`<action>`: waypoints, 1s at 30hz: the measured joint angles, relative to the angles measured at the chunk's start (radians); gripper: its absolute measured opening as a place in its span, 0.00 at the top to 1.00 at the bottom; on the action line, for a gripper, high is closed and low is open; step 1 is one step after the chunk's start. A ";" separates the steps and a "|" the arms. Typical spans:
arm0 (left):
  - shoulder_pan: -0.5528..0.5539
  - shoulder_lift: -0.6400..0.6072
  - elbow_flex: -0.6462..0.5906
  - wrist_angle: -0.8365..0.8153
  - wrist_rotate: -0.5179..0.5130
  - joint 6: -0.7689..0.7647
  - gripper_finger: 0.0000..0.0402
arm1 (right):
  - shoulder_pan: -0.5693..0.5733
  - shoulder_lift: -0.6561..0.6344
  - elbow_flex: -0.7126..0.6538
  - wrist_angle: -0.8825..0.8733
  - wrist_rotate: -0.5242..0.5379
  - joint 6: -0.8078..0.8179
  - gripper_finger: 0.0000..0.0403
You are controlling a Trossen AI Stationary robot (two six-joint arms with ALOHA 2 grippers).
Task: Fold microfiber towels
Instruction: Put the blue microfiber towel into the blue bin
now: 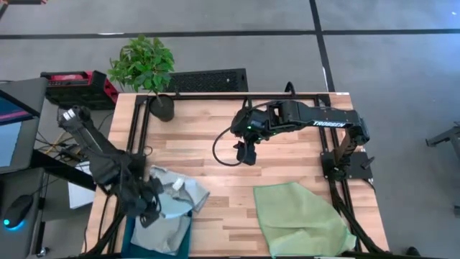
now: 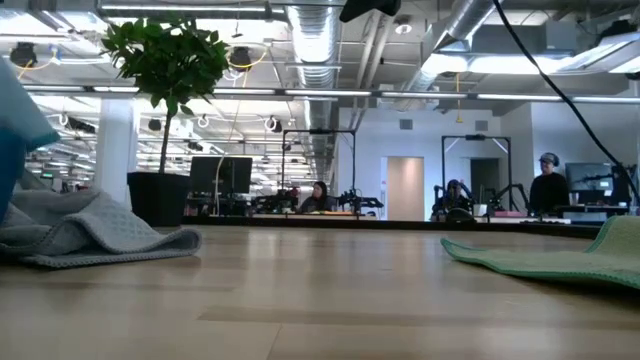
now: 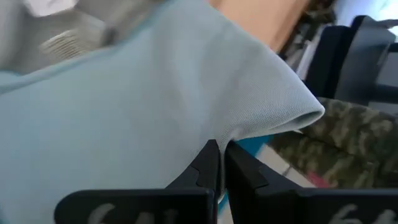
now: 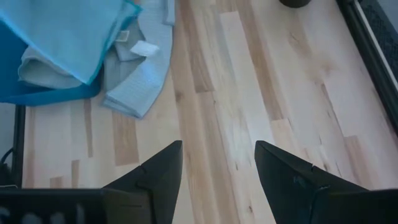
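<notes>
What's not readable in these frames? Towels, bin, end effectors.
- Bin: high view, mostly covered by towels and the left arm, cut by the picture's edge.
- Grey towels: heaped, so their count is unclear in the high and right wrist views.
- Green towel: its near edge is cut off in the high view.
- Left end effector: shut on the light blue towel; the cloth fills the left wrist view.
- Right end effector: open.

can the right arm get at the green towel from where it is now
Probably yes. The right gripper hovers open over bare wood, and the green towel lies spread flat on the table's near right part with nothing on it or between them. The left gripper is busy far off.
</notes>
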 joint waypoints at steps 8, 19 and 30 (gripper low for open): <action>-0.132 0.222 0.124 0.033 -0.006 -0.136 0.99 | 0.023 0.001 0.000 0.000 -0.004 0.000 0.44; -0.155 0.536 0.177 0.104 0.111 -0.085 0.99 | 0.032 0.001 0.000 0.000 -0.004 0.000 0.44; -0.152 0.558 0.177 0.149 0.119 -0.131 0.99 | 0.032 0.001 0.000 -0.001 -0.005 0.008 0.44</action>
